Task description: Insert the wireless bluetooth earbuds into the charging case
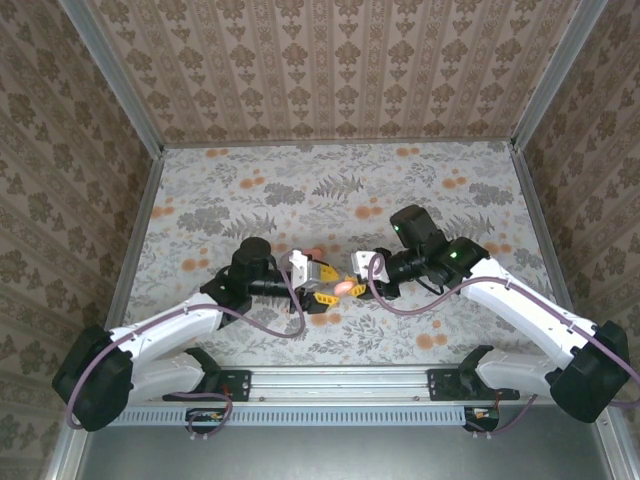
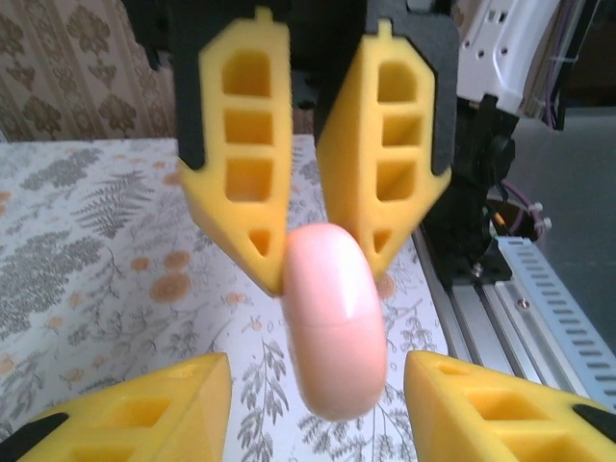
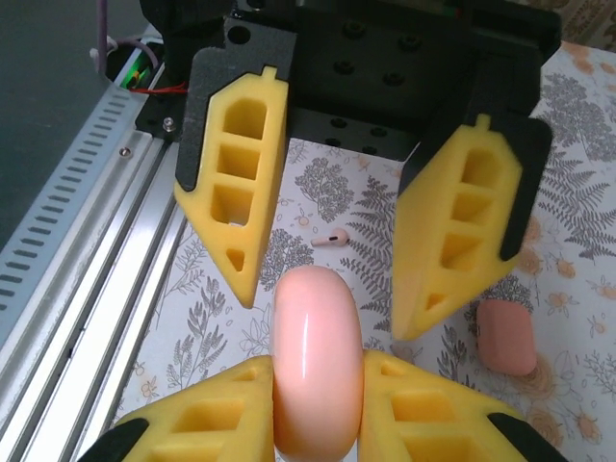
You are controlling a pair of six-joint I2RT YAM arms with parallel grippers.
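Floral bench (image 1: 400,190) underneath: your right tool (image 3: 318,373) grips the case (image 3: 318,327) at lower centre; your left tool (image 2: 316,371) gapes open; an earbud (image 3: 332,238) lies mid-frame.

Damask-patterned walls (image 1: 330,70); floral tablecloth (image 1: 330,180); aluminium rail (image 1: 340,378) at near edge.

A salmon-pink pill-shaped plastic charging case (image 3: 318,327) held up, one earbud loose on the desk (image 3: 332,183).
The case is glossy and its lid is closed, with a thin seam across the body. The right gripper (image 3: 318,375) clamps it by its sides. A tiny salmon-pink plastic earbud (image 3: 330,238) lies on its side on the desk beyond, apart from the case.
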